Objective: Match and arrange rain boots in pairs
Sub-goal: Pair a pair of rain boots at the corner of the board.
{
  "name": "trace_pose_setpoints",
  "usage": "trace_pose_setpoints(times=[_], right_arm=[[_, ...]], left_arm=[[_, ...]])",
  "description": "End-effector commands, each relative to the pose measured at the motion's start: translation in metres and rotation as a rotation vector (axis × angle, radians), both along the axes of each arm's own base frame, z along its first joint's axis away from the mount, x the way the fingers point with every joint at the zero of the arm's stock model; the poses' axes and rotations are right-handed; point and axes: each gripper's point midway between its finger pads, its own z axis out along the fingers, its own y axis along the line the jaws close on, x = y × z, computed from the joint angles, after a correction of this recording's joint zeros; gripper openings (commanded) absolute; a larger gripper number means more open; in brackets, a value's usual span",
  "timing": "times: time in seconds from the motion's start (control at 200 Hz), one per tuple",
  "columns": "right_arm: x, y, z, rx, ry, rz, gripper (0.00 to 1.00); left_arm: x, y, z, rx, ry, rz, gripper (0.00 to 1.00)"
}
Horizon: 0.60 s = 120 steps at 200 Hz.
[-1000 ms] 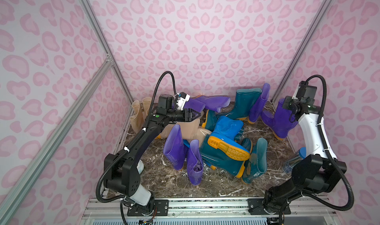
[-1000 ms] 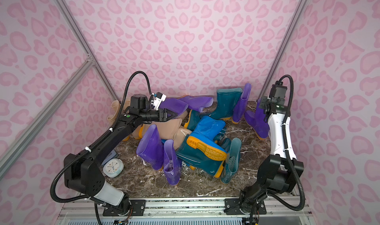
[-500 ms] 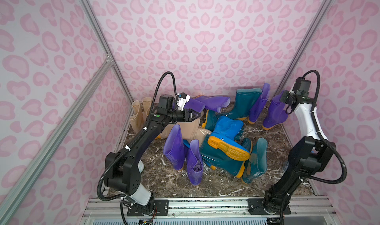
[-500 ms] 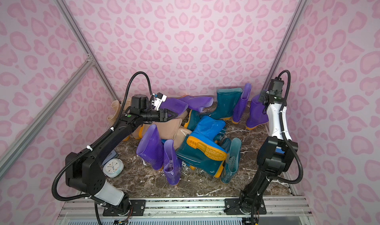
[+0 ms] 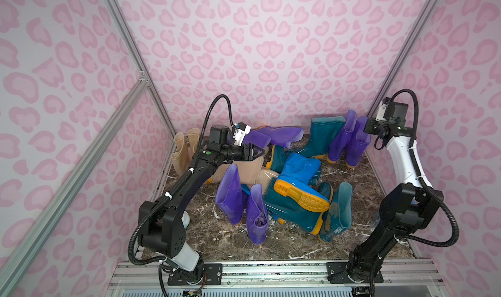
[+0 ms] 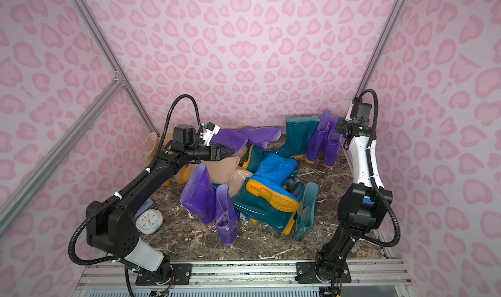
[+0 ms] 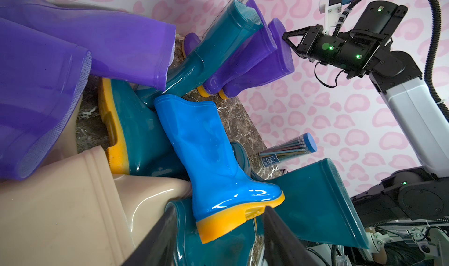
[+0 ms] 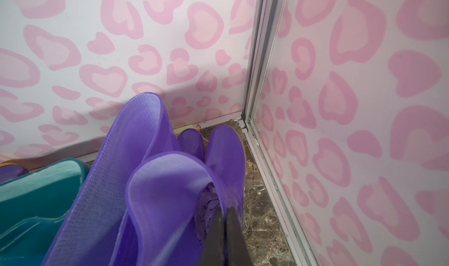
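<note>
purple boot (image 8: 167, 187) rim within the closed right claw (image 8: 223, 218)

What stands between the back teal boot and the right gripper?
In both top views, two purple boots: the inner boot beside the teal boot, the outer boot rim-held by the right gripper.

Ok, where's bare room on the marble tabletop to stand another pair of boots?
Smaller: the marble tabletop's front strip, between the upright translucent purple rubber boot and the aluminium rail. Widest: right side, between the upright purple boot pair and the toppled dark teal boot. Centre heap: crowded.
</note>
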Motion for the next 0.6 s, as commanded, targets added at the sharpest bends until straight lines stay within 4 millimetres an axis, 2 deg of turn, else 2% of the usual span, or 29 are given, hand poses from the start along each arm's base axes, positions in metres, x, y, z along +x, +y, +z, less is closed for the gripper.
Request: trace_pose_setpoints(times=[0.0, 0.085, 0.135, 0.185, 0.24, 0.275, 0.33, 0.395, 0.435, 0.595], right_arm=[[0.009, -0.015, 0.002, -0.031, -0.038, -0.021, 0.0], [0.008, -0.029, -0.011, -0.034, -0.012, -0.065, 0.03], [0.011, -0.031, -0.016, -0.012, -0.01, -0.07, 0.14], [0.015, -0.024, -0.018, 0.003, -0.001, -0.026, 0.18], [0.019, -0.019, -0.018, -0.001, 0.002, -0.017, 0.29], [0.022, -0.015, -0.017, -0.007, -0.002, -0.007, 0.32], [0.027, -0.006, -0.01, -0.013, -0.011, 0.016, 0.36], [0.03, 0.002, 0.0, -0.034, -0.02, 0.018, 0.5], [0.032, 0.007, 0.008, -0.043, -0.034, 0.021, 0.54], [0.025, 0.023, 0.052, -0.11, -0.084, -0.023, 0.65]], left_arm=[[0.002, -0.001, 0.004, -0.004, -0.025, -0.009, 0.59], [0.002, -0.002, 0.003, -0.007, -0.019, -0.01, 0.59], [0.003, -0.003, 0.002, -0.009, -0.016, -0.01, 0.59], [0.002, -0.003, 0.003, -0.01, -0.016, -0.013, 0.59], [0.002, -0.002, 0.004, -0.006, -0.021, -0.009, 0.6], [0.002, -0.001, 0.004, -0.006, -0.024, -0.008, 0.6], [0.001, -0.001, 0.007, -0.003, -0.03, -0.008, 0.6], [0.001, 0.0, 0.007, 0.004, -0.035, -0.003, 0.61], [0.0, 0.001, 0.008, 0.005, -0.039, -0.004, 0.61], [-0.001, 0.003, 0.012, 0.011, -0.053, 0.003, 0.64]])
